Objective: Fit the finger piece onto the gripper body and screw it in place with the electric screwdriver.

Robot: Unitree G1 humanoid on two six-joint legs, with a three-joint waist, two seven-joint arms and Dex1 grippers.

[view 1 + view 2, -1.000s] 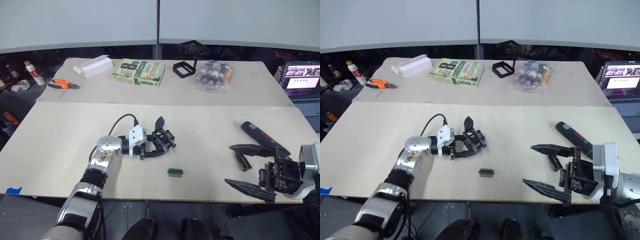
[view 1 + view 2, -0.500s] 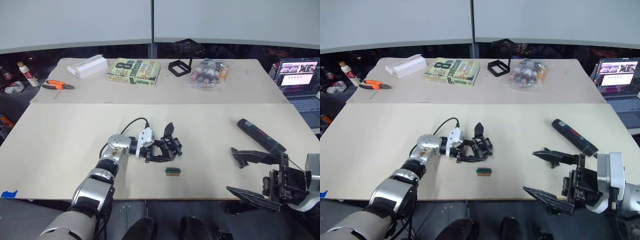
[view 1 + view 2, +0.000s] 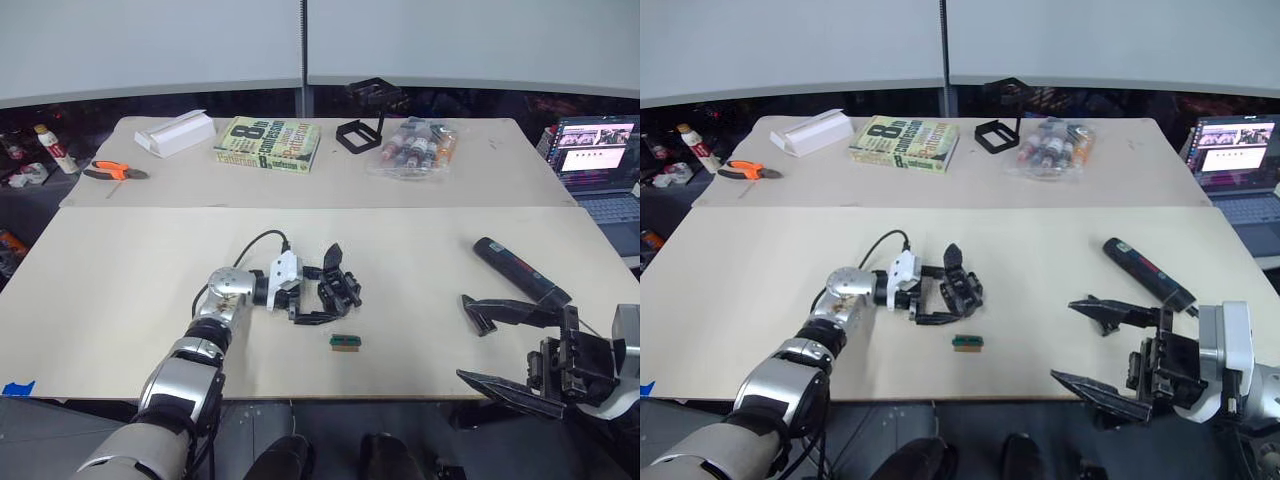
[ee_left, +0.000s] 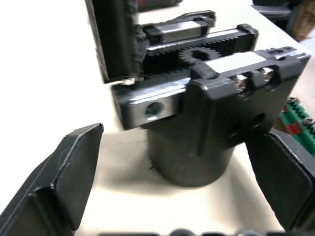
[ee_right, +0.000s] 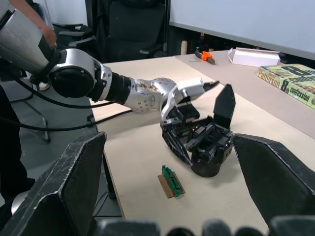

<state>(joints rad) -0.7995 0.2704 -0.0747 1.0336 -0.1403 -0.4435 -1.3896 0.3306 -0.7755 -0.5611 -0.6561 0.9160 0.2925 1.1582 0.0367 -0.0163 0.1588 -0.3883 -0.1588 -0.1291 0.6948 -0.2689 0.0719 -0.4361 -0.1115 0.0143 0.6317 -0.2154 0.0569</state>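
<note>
Left arm: silver-jointed, stretched forward over the bench middle.
Left gripper (image 3: 325,290): black jaws spread.
Right gripper (image 3: 500,345): near bench's right front corner, long black jaws wide apart.

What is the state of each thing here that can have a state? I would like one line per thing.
gripper body: upright on the table, between the left gripper's open fingers, not clamped.
finger piece: loose on the table, not fitted.
electric screwdriver: lying on the table, not held.
left gripper: open.
right gripper: open, empty.
laptop: open, screen lit.
book: closed, lying flat.
</note>
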